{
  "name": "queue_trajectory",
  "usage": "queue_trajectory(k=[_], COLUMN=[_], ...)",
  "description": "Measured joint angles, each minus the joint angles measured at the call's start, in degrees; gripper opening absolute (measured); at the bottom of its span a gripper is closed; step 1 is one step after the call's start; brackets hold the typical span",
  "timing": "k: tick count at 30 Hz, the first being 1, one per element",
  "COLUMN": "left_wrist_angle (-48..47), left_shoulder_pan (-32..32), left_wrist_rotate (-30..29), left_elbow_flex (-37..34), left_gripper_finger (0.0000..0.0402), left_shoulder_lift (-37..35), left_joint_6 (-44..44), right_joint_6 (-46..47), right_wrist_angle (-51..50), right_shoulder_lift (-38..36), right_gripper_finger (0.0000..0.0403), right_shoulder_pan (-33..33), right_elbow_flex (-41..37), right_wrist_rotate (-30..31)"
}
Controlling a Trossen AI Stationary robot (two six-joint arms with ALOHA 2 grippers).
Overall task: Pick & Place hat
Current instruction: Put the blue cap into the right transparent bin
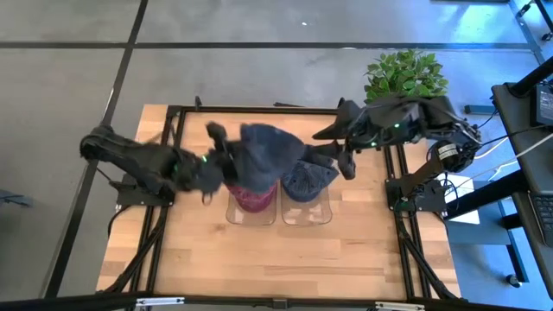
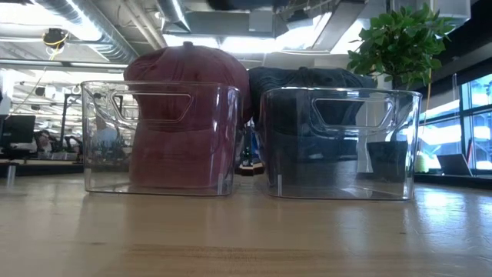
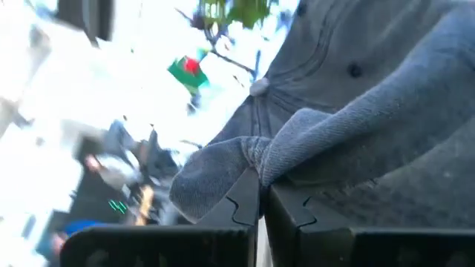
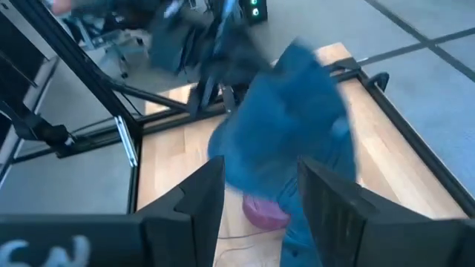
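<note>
Two clear plastic bins are sitting side by side on the wooden counter point(image 1: 259, 259), near its middle. The left bin point(image 2: 157, 138) is holding one maroon hat point(image 2: 188, 115), and the right bin point(image 2: 338, 142) is holding one dark navy hat point(image 2: 307, 123); both hats are bulging above the rims. A third hat, the grey-blue hat point(image 1: 263, 154), is hanging in the air over the left bin and partly covering the maroon one from above.

The left gripper point(image 1: 216, 164) is reaching in from the counter's left side, and the left wrist view is showing its two fingers point(image 3: 241, 208) pressed together on a fold of the grey-blue hat's fabric point(image 3: 356, 111), so it is carrying this hat by its edge. The crown button and the stitched panels are showing clearly there.

The right gripper point(image 1: 346, 164) is hovering high above the right bin and its navy hat. Its two fingers point(image 4: 193, 204) are standing apart with nothing between them, and its wrist view is looking past them toward the grey-blue hat point(image 4: 289, 126) with a bit of maroon showing below.

One potted green plant point(image 1: 404, 76) is standing beyond the counter's right rear corner.
</note>
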Motion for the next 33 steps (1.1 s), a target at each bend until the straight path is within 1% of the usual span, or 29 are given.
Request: queue_trajectory(k=[2,5,7,10,15,17,19,21,26,30,33], left_wrist_angle=[6.4,16.9,23.6,32.1,42.6,45.0,45.3,45.3,45.4,46.7,46.6], left_shoulder_pan=[-3.1,-7.1,-9.0,-11.4,-13.8,-14.6,-15.1,-15.6,-16.5,-17.1,-17.2], left_wrist_rotate=[-2.9,-6.0,-7.4,-8.5,-10.2,-11.6,-12.5,-13.0,-14.6,-14.9,-15.2], left_elbow_flex=[0.0,0.0,0.0,0.0,0.0,0.0,0.0,0.0,0.0,0.0,0.0], left_gripper_finger=[0.0003,0.0003,0.0003,0.0003,0.0003,0.0003,0.0003,0.0003,0.0003,0.0003,0.0003], left_shoulder_lift=[2.5,6.0,8.1,10.2,12.1,12.3,12.3,12.4,12.4,12.4,12.4], left_joint_6=[5.4,16.2,22.7,30.3,36.8,38.2,38.6,38.6,38.6,38.7,38.6], right_joint_6=[0.1,0.2,1.3,1.3,-0.1,-0.2,-1.4,-1.6,0.0,-0.1,0.0], right_wrist_angle=[0.0,-0.3,-0.3,-1.4,-2.7,-2.8,-2.8,-2.6,-2.3,-1.2,-0.6], right_shoulder_lift=[0.0,0.2,0.6,0.8,1.9,2.7,3.7,4.7,6.8,8.2,8.2], right_gripper_finger=[0.017,0.0177,0.0191,0.0226,0.0289,0.0305,0.0314,0.0316,0.0303,0.0273,0.0239], right_shoulder_pan=[0.0,0.0,0.0,-0.1,-0.5,-0.5,-0.3,0.0,0.1,0.1,0.1], right_elbow_flex=[0.3,-0.1,-0.2,-0.2,-0.2,-0.2,-0.2,-0.2,-0.2,-0.2,-0.3], right_wrist_rotate=[-0.3,-2.6,-4.3,-5.1,-6.3,-6.9,-9.4,-12.1,-15.4,-18.2,-18.6])
